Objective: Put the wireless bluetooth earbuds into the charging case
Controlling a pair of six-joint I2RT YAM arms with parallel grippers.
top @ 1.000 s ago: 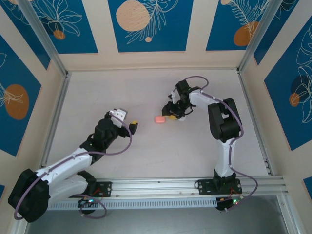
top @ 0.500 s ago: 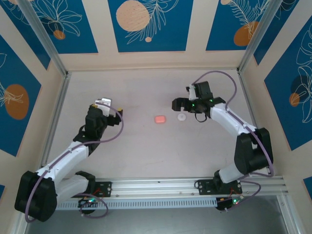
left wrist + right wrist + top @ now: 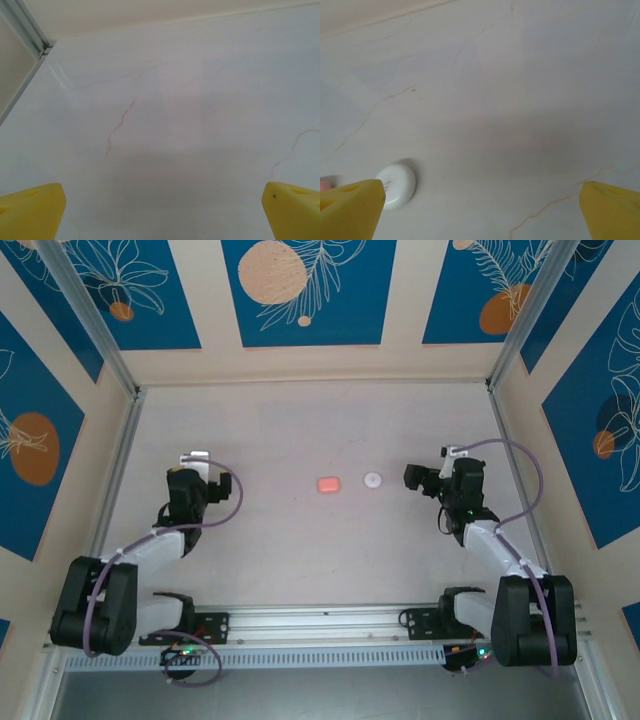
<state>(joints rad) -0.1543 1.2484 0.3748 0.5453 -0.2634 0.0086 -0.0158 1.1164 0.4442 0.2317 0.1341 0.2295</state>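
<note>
The coral-pink charging case (image 3: 327, 484) lies on the table's middle with its lid down; a sliver of it shows at the edge (image 3: 323, 185) of the right wrist view. The earbuds are out of view. My left gripper (image 3: 212, 485) hangs far left of the case, open, its yellow fingertips (image 3: 31, 212) wide apart over bare table. My right gripper (image 3: 412, 478) hovers right of the case, also open with nothing between its fingertips (image 3: 351, 210).
A white round disc (image 3: 373, 480) lies just right of the case, between it and my right gripper, and shows as the disc (image 3: 396, 185) low left in the right wrist view. Walls and metal rails (image 3: 115, 475) enclose the table on three sides.
Both arms have pulled back from the table's middle toward their own sides. The right gripper has left the case and disc area. The case and the disc have stayed put.
</note>
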